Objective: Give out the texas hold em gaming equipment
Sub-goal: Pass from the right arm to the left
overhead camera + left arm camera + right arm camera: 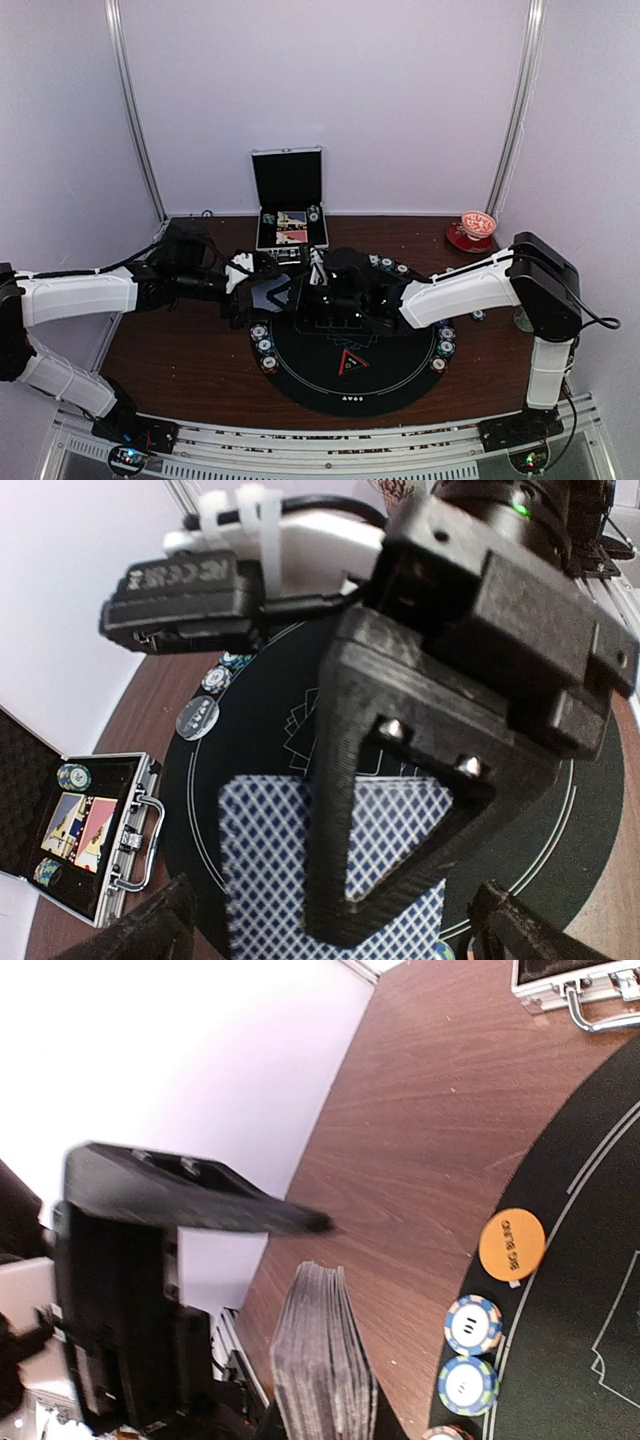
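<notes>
The left tool point(332, 910) stands wide, its fingers on either side of the deck point(265, 850) just ahead of it. It should close on the whole deck and take it over. The right tool point(312, 298), narrow, clamps the deck and should hold firm until then.

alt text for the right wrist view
A stack of playing cards, seen edge-on, rises from the bottom centre above a brown wooden table. Beside it, a round orange button disc and two blue-and-white striped poker chips lie along the rim of a round black mat.
</notes>
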Controlling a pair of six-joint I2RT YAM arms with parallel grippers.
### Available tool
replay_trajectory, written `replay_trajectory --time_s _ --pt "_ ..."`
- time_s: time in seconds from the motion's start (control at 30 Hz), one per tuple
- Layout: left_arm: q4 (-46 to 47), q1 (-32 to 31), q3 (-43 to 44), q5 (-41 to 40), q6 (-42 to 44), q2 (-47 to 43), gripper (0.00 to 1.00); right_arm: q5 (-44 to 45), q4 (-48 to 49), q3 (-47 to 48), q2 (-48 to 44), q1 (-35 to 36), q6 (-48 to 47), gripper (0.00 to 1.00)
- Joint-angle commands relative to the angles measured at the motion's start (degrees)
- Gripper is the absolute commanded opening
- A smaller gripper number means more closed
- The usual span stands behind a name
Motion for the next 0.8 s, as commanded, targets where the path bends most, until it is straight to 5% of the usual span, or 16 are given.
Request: replay_trajectory --time_s 0.0,0.77 --pt "1.5 -0.8 -0.7 -1.1 1.5 1.6 0.98 0.4 6.0 1.6 0.4 0.3 1.7 0.0" --pt "3.2 -1.0 -1.4 -2.4 1.7 2.4 0.93 -2.3 9.2 3.2 3.7 1.5 5.2 0.0"
